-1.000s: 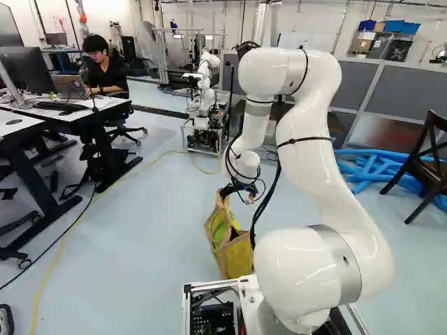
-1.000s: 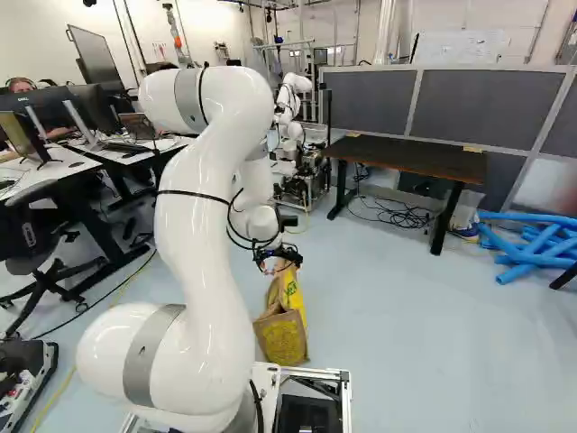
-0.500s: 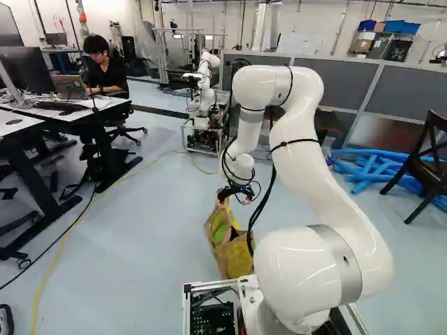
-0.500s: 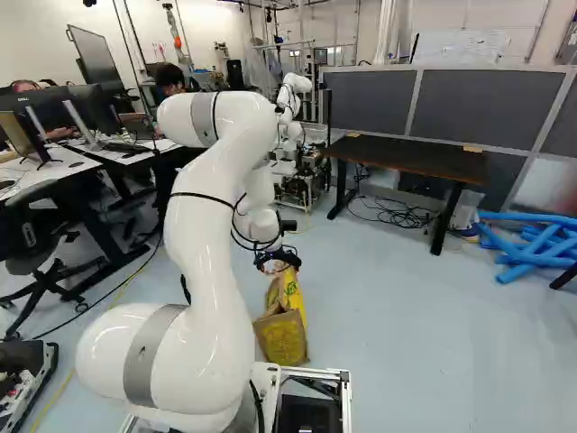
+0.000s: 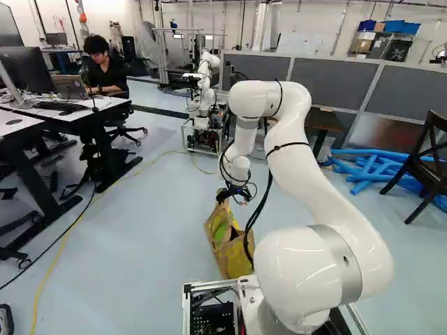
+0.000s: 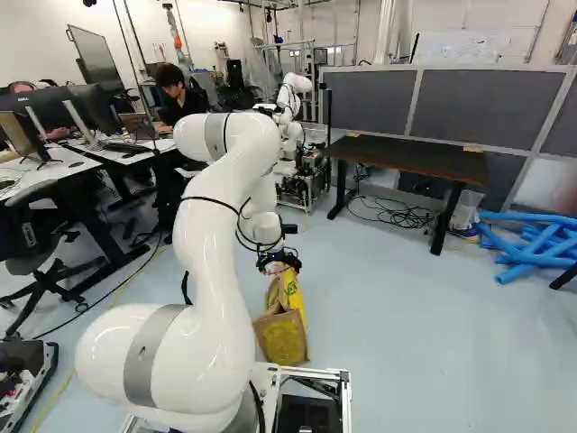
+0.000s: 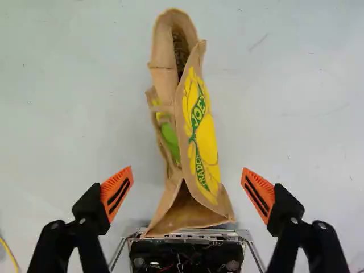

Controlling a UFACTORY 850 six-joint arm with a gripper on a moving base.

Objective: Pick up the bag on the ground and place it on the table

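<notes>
arm [image 5: 323, 181] lowered at upper bend; your gripper [image 7: 187, 185] gapes wide over bag [image 5: 234, 259], lower middle of left base view; long axis lies across closing direction.

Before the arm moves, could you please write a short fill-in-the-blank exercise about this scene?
The gripper stands ____, not shut.
The bag rests on the ____, not on the table.
The gripper's pads are ____ in colour.
The tubes near the table are ____ in colour.

Missing words: open; floor; orange; blue
</notes>
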